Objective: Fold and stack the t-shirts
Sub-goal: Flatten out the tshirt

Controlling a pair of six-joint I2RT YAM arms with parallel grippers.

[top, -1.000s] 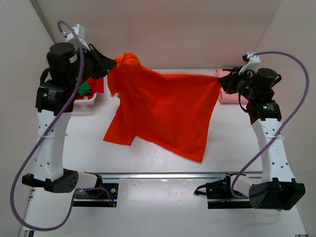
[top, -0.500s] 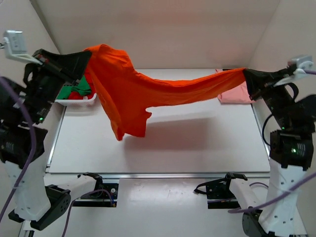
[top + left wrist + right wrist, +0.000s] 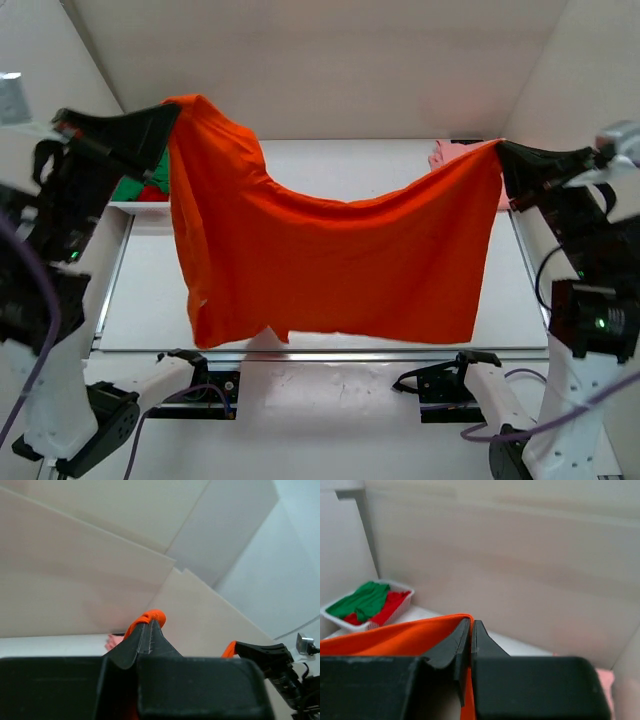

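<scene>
Left gripper and right gripper each pinch shut on 1 upper corner of the orange shirt, which hangs spread above the table; its hem may touch. It hides most of the pink shirt. The left arm half masks the basket, which holds the green shirt and red shirt.

The orange t-shirt is of thin, soft cloth, matt, with gentle creases and no shine; the left gripper and the right gripper are of black plastic, smooth and matt. The green t-shirt and the red t-shirt look like the same matt cloth, crumpled; the basket is of white plastic; the pink t-shirt is of pale matt cloth; the table is white, smooth and matt; the rail looks like bare metal, dully shining.
</scene>
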